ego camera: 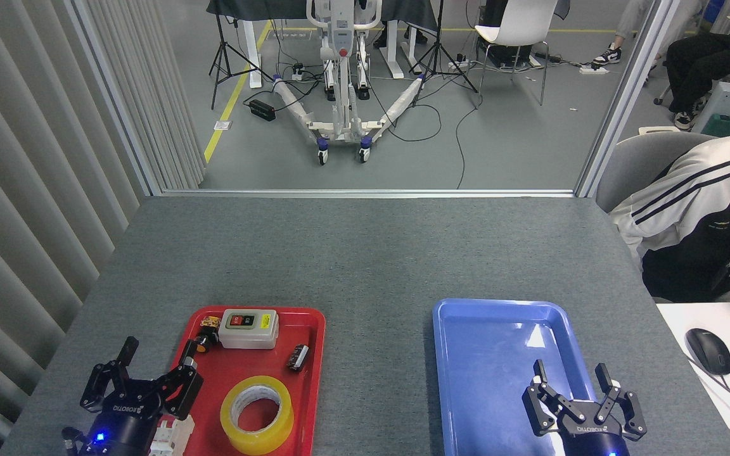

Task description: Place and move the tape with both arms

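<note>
Left tool [149,377], black, multi-fingered, fingers spread wide, empty; right tool [577,386] likewise spread, over glossy blue plastic tray [466,380]. Translucent yellow tape roll [257,415], white core, lies flat in red plastic tray [314,380] on grey felt-textured surface [365,253].

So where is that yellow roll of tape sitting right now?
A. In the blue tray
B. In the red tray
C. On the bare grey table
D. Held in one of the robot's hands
B. The tape lies flat in the red tray, beside the left hand, which is open and not holding it; the blue tray has nothing lying in it.
</note>
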Controlling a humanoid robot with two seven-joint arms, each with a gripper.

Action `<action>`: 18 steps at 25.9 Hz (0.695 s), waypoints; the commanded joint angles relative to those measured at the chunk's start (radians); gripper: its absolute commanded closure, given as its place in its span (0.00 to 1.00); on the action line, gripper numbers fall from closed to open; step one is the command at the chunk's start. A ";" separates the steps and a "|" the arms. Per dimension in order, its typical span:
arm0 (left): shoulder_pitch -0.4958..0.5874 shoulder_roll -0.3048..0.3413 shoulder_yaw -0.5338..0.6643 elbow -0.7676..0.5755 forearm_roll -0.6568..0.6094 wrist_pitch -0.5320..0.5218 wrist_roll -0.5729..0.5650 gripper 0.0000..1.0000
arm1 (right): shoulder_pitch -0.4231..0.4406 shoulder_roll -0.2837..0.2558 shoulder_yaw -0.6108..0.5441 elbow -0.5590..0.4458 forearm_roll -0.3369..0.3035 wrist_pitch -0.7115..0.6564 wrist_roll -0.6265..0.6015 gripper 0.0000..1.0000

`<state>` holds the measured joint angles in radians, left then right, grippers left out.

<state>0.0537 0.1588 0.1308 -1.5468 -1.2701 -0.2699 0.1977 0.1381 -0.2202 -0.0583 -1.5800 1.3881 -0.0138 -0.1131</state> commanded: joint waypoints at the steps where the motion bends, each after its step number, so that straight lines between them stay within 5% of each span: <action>1: 0.000 -0.007 -0.002 0.001 0.000 0.000 0.006 0.01 | -0.002 -0.001 0.000 0.000 0.002 0.000 0.000 0.01; 18: 0.000 0.001 0.010 0.007 0.000 -0.031 0.043 0.00 | -0.002 0.005 -0.002 0.000 0.022 0.000 0.000 0.01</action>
<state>0.0523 0.1568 0.1381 -1.5452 -1.2701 -0.3211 0.2410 0.1367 -0.2152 -0.0596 -1.5800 1.4075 -0.0137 -0.1137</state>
